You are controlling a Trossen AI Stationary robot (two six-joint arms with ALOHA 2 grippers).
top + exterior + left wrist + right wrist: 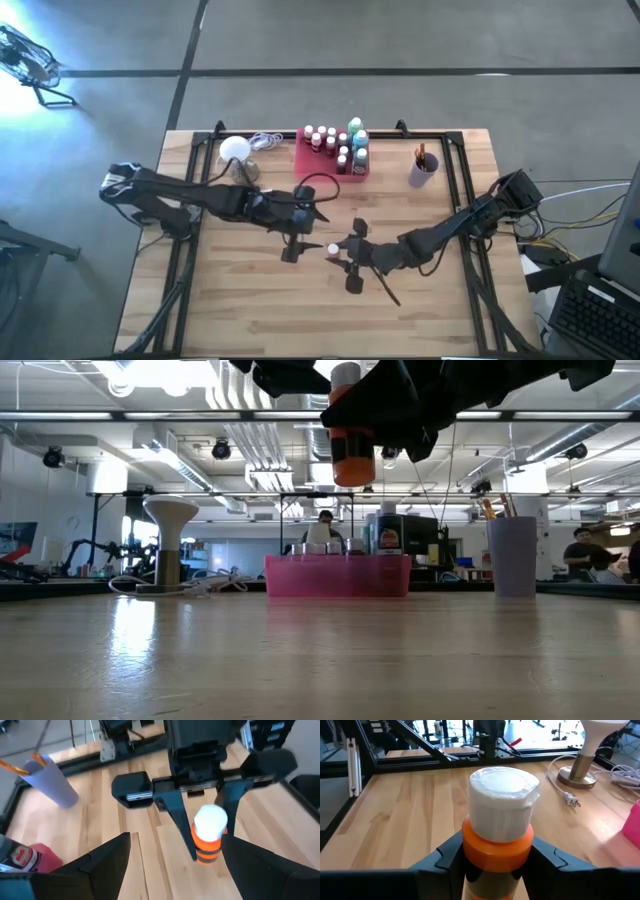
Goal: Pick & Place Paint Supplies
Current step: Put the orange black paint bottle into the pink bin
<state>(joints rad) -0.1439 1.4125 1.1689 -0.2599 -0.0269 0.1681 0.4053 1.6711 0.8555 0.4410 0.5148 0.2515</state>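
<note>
Gripping orange bottle [498, 851]: right end effector [496, 865]

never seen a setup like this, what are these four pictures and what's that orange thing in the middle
Two dark robot arms work at a wooden table. One camera looks down from above, one sits at table height, and one rides on each wrist. The right gripper is shut on a small orange bottle with a white cap, held upright in the air. The left gripper is beside it, fingers open. Farther back stand a pink tray of bottles, a white lamp and a cup holding brushes.
</note>
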